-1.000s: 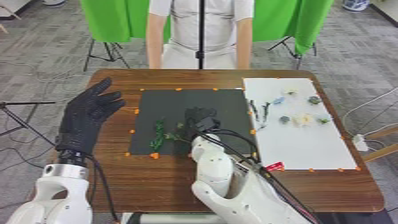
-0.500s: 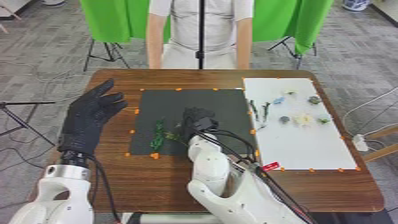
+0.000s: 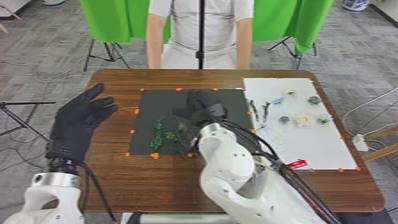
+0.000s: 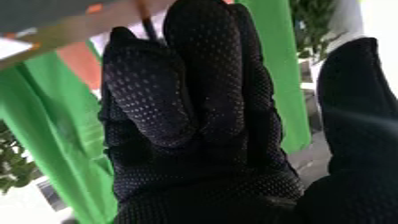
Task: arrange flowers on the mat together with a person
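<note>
My right hand [image 3: 206, 102] loosely open, empty, over dark mat [image 3: 162, 106]. Pale flower [image 3: 304, 120] at right probably light, soft, easily crushed; best pinched by stem, petals spared.

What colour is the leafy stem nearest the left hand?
Green stem; head view shows it best.

Head view: black rectangular mat [image 3: 162, 106], partly hidden by the black-gloved right hand [image 3: 205, 104]; cream-coloured flower [image 3: 304, 120], too small to identify; white left arm [image 3: 39, 202], cut off below.
</note>
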You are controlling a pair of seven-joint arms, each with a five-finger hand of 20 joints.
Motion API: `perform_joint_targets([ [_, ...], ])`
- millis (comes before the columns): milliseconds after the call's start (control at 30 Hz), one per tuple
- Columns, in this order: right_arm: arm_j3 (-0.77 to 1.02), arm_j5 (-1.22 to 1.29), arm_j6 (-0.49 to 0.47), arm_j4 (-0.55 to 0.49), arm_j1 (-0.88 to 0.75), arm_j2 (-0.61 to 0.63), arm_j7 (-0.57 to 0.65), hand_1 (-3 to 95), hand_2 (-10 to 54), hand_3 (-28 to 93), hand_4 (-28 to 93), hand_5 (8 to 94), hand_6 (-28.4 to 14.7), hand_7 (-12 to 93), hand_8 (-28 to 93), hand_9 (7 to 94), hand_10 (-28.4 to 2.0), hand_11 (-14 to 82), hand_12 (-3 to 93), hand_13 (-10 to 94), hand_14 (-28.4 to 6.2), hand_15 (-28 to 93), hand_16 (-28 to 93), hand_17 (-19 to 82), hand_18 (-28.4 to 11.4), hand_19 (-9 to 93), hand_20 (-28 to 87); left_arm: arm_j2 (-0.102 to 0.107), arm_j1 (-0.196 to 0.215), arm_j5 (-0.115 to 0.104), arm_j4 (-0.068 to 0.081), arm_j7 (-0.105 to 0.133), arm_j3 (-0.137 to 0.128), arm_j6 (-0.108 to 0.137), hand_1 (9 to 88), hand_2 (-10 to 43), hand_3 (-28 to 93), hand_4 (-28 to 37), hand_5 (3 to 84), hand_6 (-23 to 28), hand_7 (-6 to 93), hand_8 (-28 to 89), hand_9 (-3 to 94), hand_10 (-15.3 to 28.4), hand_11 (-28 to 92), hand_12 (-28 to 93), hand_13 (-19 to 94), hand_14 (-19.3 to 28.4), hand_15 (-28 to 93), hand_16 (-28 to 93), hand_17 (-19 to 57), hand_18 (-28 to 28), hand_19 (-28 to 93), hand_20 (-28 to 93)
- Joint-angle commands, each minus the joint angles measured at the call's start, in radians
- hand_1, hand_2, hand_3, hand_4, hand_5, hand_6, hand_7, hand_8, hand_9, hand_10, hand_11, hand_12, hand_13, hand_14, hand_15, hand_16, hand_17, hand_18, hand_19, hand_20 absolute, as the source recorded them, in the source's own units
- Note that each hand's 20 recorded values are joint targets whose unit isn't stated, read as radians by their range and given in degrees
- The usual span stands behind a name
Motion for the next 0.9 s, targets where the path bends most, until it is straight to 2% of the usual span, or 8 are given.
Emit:
perform_joint_targets([
  [33, 0.067, 0.073, -0.06, -0.079, -0.129, 0.101, 0.023, 29.0, 5.9, 52, -18, 77.6, -3.9, 14, -13, 93.7, -13.9, 33.5, 20.4, 85, -11.8, 63, 19, 31, -25.8, 88, -6, -0.02, 0.034, -0.002, -0.012, -0.007, -0.017, 0.011, 27.5, 11.8, 71, -19.9, 42.3, 12.3, 8.4, -7, 42.3, 22.0, 28, 12, 32, 27.3, 57, -8, -4.0, 26.7, 66, -2],
  [100, 0.083, 0.099, -0.083, -0.093, -0.152, 0.108, 0.028, 27.9, 7.4, 52, -18, 79.1, -4.2, 14, -13, 93.7, -14.0, 34.4, 20.3, 85, -12.1, 63, 19, 31, -26.3, 88, -6, -0.019, 0.036, -0.001, -0.014, -0.007, -0.017, 0.016, 27.5, 11.8, 71, -19.9, 42.3, 12.3, 8.3, -7, 42.3, 22.0, 28, 12, 32, 27.3, 57, -8, -4.0, 26.7, 66, -2],
  [133, 0.091, 0.11, -0.097, -0.097, -0.163, 0.108, 0.028, 27.6, 8.1, 51, -18, 80.3, -4.0, 14, -13, 93.7, -14.0, 35.2, 20.2, 85, -12.4, 64, 19, 31, -26.4, 88, -6, -0.024, 0.039, 0.002, -0.015, -0.015, -0.023, 0.01, 27.5, 11.8, 71, -19.9, 42.3, 12.3, 8.3, -7, 42.4, 22.0, 28, 12, 32, 27.3, 57, -8, -4.0, 26.7, 66, -2],
  [167, 0.087, 0.117, -0.09, -0.098, -0.165, 0.113, 0.026, 27.2, 8.8, 51, -18, 81.3, -3.9, 14, -13, 93.7, -14.0, 35.8, 19.9, 85, -12.5, 64, 19, 32, -26.4, 88, -6, -0.02, 0.04, -0.001, -0.016, -0.009, -0.021, 0.016, 27.5, 11.8, 71, -19.9, 42.3, 12.3, 8.3, -7, 42.3, 22.0, 28, 12, 32, 27.3, 57, -8, -4.0, 26.7, 66, -2],
  [367, 0.084, 0.136, -0.135, -0.101, -0.176, 0.106, 0.016, 26.2, 11.1, 50, -17, 85.4, -3.5, 14, -14, 93.7, -14.4, 38.1, 18.7, 86, -13.1, 64, 19, 32, -26.6, 89, -7, -0.024, 0.033, 0.003, -0.014, -0.013, -0.019, 0.007, 27.5, 11.8, 71, -20.0, 42.3, 12.3, 8.4, -7, 42.3, 21.9, 28, 12, 32, 27.2, 57, -8, -4.0, 26.8, 66, -2],
  [633, 0.072, 0.164, -0.186, -0.082, -0.172, 0.089, -0.007, 25.0, 11.7, 51, -17, 87.3, -3.5, 14, -14, 93.7, -14.3, 39.6, 18.0, 86, -13.2, 65, 19, 32, -26.6, 89, -8, -0.026, 0.029, 0.001, -0.012, -0.017, -0.019, 0.008, 27.5, 11.8, 72, -19.9, 42.2, 12.2, 8.4, -7, 42.3, 22.0, 29, 12, 32, 27.3, 57, -8, -4.0, 26.7, 66, -2],
  [733, 0.064, 0.183, -0.212, -0.062, -0.16, 0.077, 0.0, 24.7, 11.8, 51, -17, 85.9, -3.6, 13, -14, 93.7, -14.5, 38.4, 18.1, 86, -13.6, 65, 19, 32, -26.4, 89, -8, -0.029, 0.02, 0.005, -0.01, -0.029, -0.016, 0.002, 27.5, 11.8, 72, -20.0, 42.2, 12.2, 8.5, -7, 42.4, 22.0, 29, 12, 32, 27.3, 57, -8, -4.0, 26.7, 66, -2],
  [900, 0.052, 0.191, -0.247, -0.026, -0.138, 0.063, 0.006, 24.7, 12.2, 50, -17, 85.7, -3.7, 13, -14, 93.7, -14.6, 37.8, 18.7, 85, -13.7, 65, 19, 31, -26.6, 89, -8, -0.028, 0.016, 0.006, -0.008, -0.027, -0.018, 0.001, 27.4, 11.7, 72, -19.9, 42.2, 12.2, 8.4, -7, 42.3, 22.0, 28, 12, 32, 27.4, 57, -8, -4.0, 26.7, 66, -2],
])
